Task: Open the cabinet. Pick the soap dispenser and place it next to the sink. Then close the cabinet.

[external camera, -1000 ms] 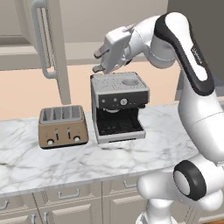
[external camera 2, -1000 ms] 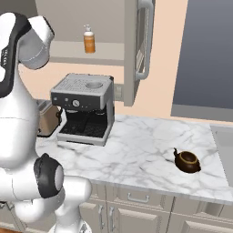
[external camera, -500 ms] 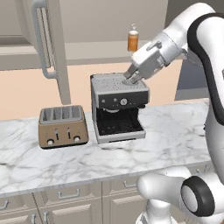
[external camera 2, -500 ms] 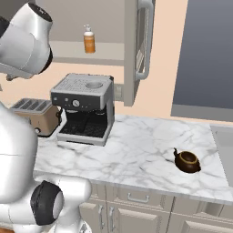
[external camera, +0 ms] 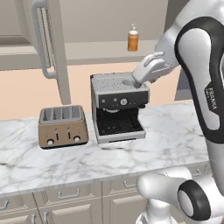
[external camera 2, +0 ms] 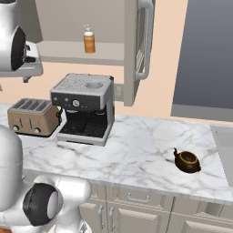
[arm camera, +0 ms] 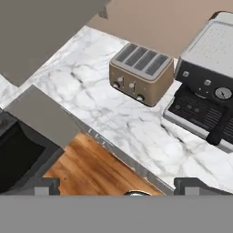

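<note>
The cabinet stands open, its left door (external camera: 47, 48) and right door (external camera 2: 136, 50) swung outward. On its bare lower shelf stands the small orange soap dispenser (external camera: 133, 39) (external camera 2: 89, 40), upright. My gripper (external camera: 133, 80) hangs in front of the coffee machine, below and beside the dispenser and apart from it. It is open: in the hand view its fingertips (arm camera: 43, 184) stand wide apart with nothing between them, looking down at the counter. A corner of the sink (external camera 2: 222, 139) shows at the right edge of the marble.
A coffee machine (external camera: 117, 107) (arm camera: 207, 91) and a brown toaster (external camera: 61, 126) (arm camera: 143, 73) stand on the marble counter (external camera 2: 136, 150). A small brown teapot (external camera 2: 187, 160) sits near the sink. Low drawers (external camera: 65, 197) run under the counter.
The hand has swung right, away from the left door, and drawn back in front of the coffee machine. The doors stay open and the dispenser has not moved.
</note>
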You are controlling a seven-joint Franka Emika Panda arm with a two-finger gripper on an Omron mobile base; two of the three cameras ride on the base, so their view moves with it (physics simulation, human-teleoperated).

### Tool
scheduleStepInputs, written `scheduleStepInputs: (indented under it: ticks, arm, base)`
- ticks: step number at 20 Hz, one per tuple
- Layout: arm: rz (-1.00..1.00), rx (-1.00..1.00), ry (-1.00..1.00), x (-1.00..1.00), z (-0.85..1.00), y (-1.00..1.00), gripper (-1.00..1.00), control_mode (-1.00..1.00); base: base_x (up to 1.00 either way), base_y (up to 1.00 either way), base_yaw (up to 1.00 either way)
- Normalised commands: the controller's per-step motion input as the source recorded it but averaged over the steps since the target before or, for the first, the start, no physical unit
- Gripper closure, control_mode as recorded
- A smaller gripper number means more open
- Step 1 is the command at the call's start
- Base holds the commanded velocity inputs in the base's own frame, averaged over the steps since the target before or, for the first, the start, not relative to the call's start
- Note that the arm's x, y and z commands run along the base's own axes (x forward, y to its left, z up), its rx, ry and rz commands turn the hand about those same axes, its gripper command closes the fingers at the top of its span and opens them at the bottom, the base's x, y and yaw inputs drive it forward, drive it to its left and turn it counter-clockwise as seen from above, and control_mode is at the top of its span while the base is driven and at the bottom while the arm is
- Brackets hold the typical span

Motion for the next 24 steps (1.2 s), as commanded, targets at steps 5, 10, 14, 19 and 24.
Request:
scheduleStepInputs:
  ticks: [5,10,14,19,24]
  arm:
    - [-0.23,-0.06,-0.29,0.18,-0.24,-0.12,-1.0,-1.0]
    - [-0.27,-0.03,-0.24,0.04,0.0,-0.32,-1.0,-1.0]
    - [-0.35,-0.06,-0.01,0.12,0.08,-0.52,-1.0,-1.0]
    - [-0.3,0.0,0.0,0.35,0.13,-0.28,-1.0,-1.0]
    - [-0.21,0.0,-0.03,0.4,0.08,-0.08,-1.0,-1.0]
  base:
    - [0.0,0.0,0.0]
    - [0.0,0.0,0.0]
    - [0.0,0.0,0.0]
    - [0.0,0.0,0.0]
    - [0.0,0.0,0.0]
